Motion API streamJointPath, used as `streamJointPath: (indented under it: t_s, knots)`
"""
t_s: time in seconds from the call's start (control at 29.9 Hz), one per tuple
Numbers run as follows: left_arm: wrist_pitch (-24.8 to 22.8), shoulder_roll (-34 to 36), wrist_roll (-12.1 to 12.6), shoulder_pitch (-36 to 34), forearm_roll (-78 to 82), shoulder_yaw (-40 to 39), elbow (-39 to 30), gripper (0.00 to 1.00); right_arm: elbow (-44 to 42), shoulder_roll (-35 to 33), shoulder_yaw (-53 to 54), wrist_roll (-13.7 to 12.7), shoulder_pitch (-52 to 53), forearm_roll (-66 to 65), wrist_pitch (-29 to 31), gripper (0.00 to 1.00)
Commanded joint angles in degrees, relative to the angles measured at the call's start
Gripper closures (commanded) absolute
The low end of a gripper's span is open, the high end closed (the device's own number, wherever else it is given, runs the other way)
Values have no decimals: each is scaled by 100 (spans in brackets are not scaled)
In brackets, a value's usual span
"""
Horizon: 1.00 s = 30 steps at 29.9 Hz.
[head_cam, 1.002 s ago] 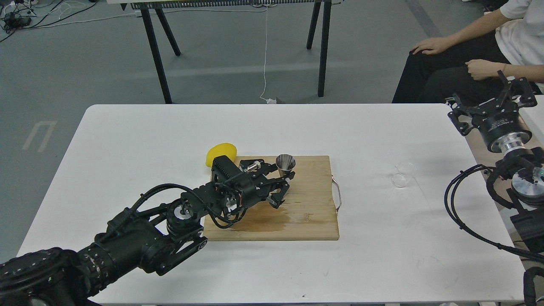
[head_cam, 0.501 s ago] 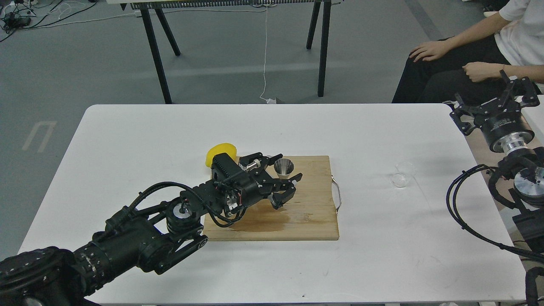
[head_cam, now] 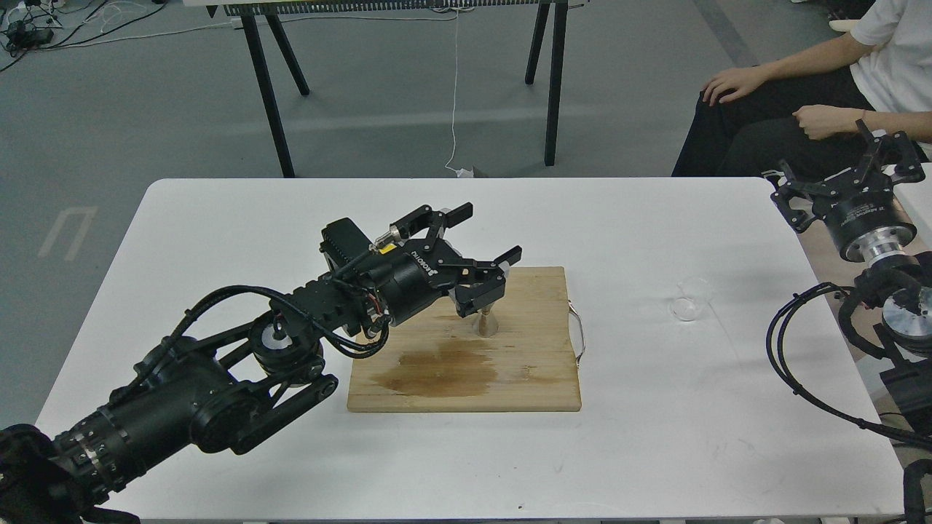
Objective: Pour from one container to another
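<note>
Though the spread-fingered left hand (head_cam: 486, 233) hides its top, the steel jigger (head_cam: 486, 323) stands on the board (head_cam: 524, 364) upon the white worktop (head_cam: 218, 240), the clear cup (head_cam: 688, 300) well right of the board.

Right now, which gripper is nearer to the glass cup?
Right. The right gripper hangs beyond the table's right edge, up and right of the glass cup. The left gripper is over the cutting board, farther left.

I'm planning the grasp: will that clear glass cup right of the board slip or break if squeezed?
Probably slippery: the cup is smooth, clear glass. Likely fragile too, so squeeze gently. It looks low and wide, so it should not tip easily on the table.
</note>
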Motion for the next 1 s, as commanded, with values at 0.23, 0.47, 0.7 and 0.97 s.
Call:
streamJointPath:
  t_s: [0.23, 0.47, 0.7, 0.97]
  knots:
    - [-979, 628, -80, -152, -5572, -1229, -69, 1, 4, -394, 105, -89, -243, 53, 1, 0]
    - [-2041, 708, -562, -38, -9035, -2530, 570, 1, 354, -403, 53, -642, -830, 1869, 1, 0]
    - [-3510, 673, -625, -47, -11745, -2663, 2311, 0, 1628, -342, 167, -696, -2280, 2373, 1, 0]
    - [-3485, 646, -616, -38, -12398, -2654, 2444, 0, 2281, 141, 237, -582, -3275, 2602, 1, 0]
